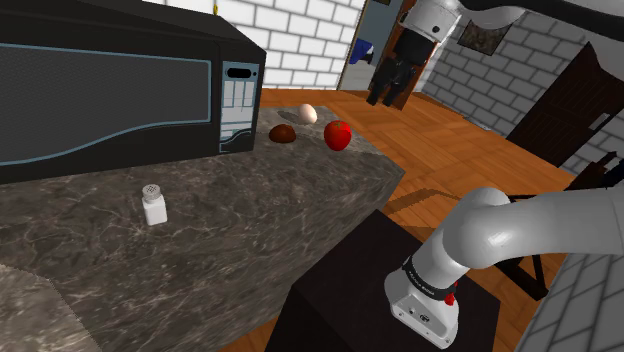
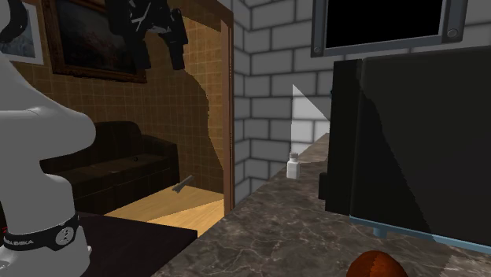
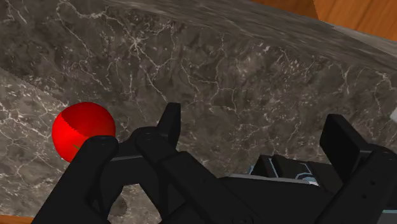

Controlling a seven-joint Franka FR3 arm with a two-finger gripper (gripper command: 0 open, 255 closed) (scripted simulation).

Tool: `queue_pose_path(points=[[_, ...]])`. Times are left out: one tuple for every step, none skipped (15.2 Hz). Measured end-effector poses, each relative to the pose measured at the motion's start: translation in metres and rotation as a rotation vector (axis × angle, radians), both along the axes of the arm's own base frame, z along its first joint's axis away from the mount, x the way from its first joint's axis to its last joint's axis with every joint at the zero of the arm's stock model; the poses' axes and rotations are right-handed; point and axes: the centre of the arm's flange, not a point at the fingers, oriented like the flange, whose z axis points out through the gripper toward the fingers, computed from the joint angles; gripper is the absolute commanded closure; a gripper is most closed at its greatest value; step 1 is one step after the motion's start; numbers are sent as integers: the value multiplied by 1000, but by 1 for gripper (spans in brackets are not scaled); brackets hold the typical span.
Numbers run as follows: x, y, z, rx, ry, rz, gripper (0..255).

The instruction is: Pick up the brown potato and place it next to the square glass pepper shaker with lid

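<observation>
Brown potato [image 1: 283, 133] lay on bench [image 1: 250, 220] beside microwave [image 1: 100, 90], well apart from pepper shaker [image 1: 153, 205]; pincer [image 1: 388, 98] hung high, jaws apart, empty; potato likely firm, lightish, rounded, so clamp across its narrow middle.

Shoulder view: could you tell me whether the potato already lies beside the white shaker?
No, the potato lies by the microwave's front corner, far from the shaker, near the red apple.

A black microwave [image 1: 110, 85] stands on the dark marbled counter [image 1: 250, 230], at the shoulder view's left. Right of it, toward the counter's far corner, a pale egg [image 1: 308, 114] lies near a red apple [image 1: 338, 134]. Wooden floor [image 1: 440, 150] spreads beyond.
</observation>
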Motion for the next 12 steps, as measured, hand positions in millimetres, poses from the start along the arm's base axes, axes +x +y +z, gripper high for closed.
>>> queue_pose_path(points=[[0, 0, 0, 0, 0, 0, 0], [3, -2, -6, -7, -2, 18, 0], [8, -5, -11, -19, -7, 48, 0], [15, -10, -18, -32, -12, 82, 0], [22, -13, -27, -47, -17, 121, 0], [29, -16, -39, -62, -22, 161, 0], [39, -20, -50, -78, -28, 201, 0], [45, -22, -55, -94, -35, 242, 0], [52, -25, -62, -110, -41, 283, 0], [59, -28, -72, -126, -47, 324, 0], [68, -32, -80, -142, -54, 365, 0], [78, -33, -88, -158, -60, 407, 0]])
